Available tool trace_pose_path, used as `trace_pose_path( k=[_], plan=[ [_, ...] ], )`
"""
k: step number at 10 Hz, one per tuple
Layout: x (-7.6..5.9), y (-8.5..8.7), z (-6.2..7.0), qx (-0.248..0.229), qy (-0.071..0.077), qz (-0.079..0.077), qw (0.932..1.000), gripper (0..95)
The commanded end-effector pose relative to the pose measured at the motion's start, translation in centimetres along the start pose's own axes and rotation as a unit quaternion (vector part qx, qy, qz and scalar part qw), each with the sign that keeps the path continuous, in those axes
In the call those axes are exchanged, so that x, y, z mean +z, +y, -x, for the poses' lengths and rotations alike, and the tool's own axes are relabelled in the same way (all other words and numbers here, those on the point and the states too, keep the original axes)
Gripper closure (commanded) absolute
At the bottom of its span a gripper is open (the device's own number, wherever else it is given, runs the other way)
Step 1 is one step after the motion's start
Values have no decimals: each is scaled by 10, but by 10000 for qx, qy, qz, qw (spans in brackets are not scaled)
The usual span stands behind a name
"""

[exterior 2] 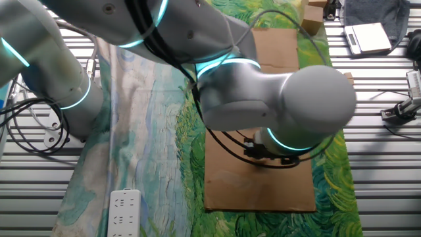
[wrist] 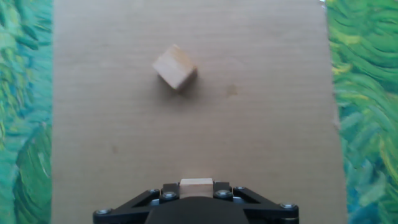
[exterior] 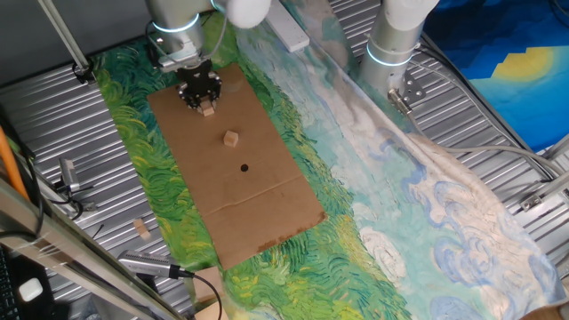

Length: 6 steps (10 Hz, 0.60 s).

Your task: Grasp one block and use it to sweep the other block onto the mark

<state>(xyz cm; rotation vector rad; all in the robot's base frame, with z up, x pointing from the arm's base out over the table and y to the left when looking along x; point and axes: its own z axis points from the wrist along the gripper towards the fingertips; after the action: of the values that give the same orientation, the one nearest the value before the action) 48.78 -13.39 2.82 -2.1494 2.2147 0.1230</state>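
Note:
On the brown cardboard sheet [exterior: 267, 204], a small wooden block [exterior: 231, 138] lies free, and the mark [exterior: 244, 167], a tiny black dot, sits just beyond it toward the near end. My gripper [exterior: 207, 105] stands at the sheet's far end, shut on a second wooden block [exterior: 208, 109]. In the hand view the held block [wrist: 196, 184] shows between the jaws of my gripper [wrist: 196, 186], and the free block [wrist: 175, 66] lies ahead, slightly left and turned at an angle. The mark is out of the hand view. In the other fixed view the arm hides both blocks.
A green and blue painted cloth [exterior: 373, 178] surrounds the cardboard. A spare wooden piece [exterior: 140, 228] lies at its left edge. A second arm's base [exterior: 396, 44] stands at the back right. A white power strip [exterior 2: 123, 210] lies on the cloth. Cables run along the metal table.

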Motion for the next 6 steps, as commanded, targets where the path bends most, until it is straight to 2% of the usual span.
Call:
trace_pose_path(
  k=[1, 4, 6],
  plan=[
    [6, 5, 6, 65, -32, 9, 10000, 950],
    [-2, 6, 21, 152, 51, 44, 9999, 950],
    [-1, 6, 40, 289, 35, 67, 9996, 950]
  ],
)
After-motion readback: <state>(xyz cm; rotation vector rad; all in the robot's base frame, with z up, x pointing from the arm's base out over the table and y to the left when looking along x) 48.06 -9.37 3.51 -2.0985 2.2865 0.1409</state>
